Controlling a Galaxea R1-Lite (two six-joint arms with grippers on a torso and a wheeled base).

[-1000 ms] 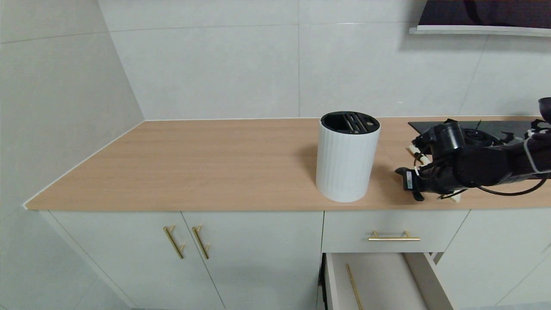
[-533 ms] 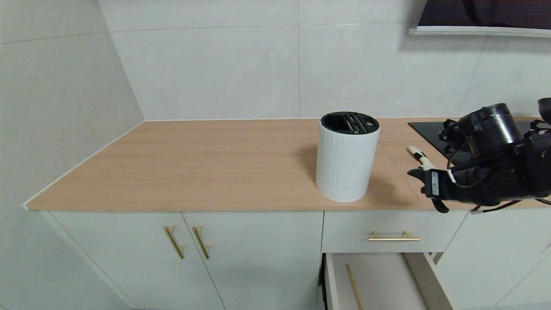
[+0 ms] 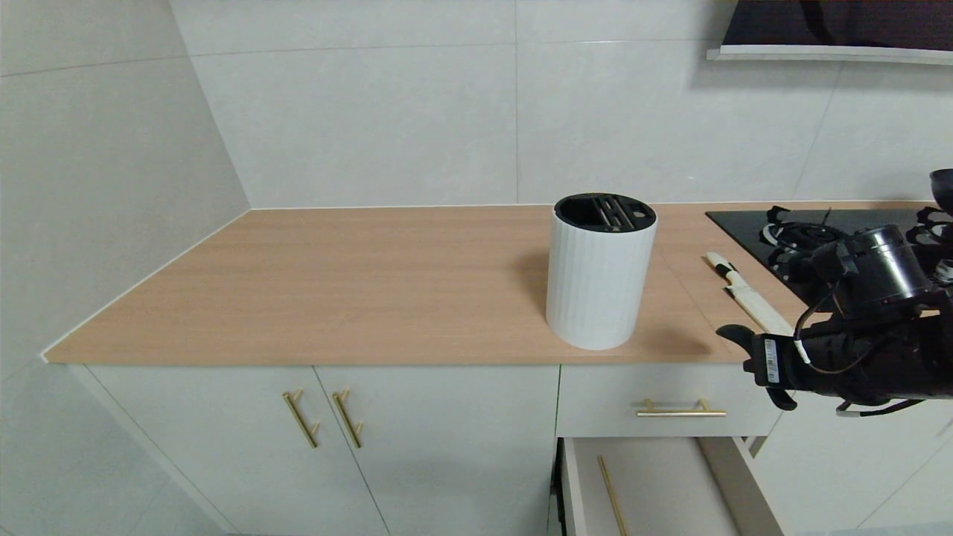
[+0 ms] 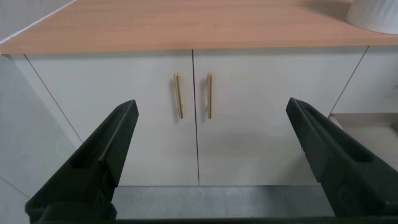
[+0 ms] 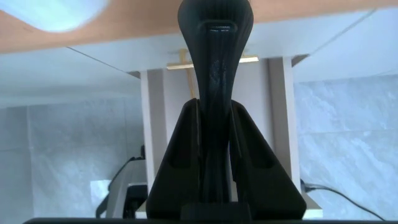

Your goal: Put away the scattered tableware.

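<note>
White knife (image 3: 747, 296) lies on the counter (image 3: 372, 283) just beyond the right gripper (image 3: 748, 353), its fingers closed on a dark object.

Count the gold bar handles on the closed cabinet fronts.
3. A left door handle and right door handle sit side by side on the double doors; a drawer handle lies level on the closed drawer to their right. The right arm may hide more.

Matt wood-grain counter (image 3: 372, 283), ribbed holder (image 3: 595, 290)
</note>
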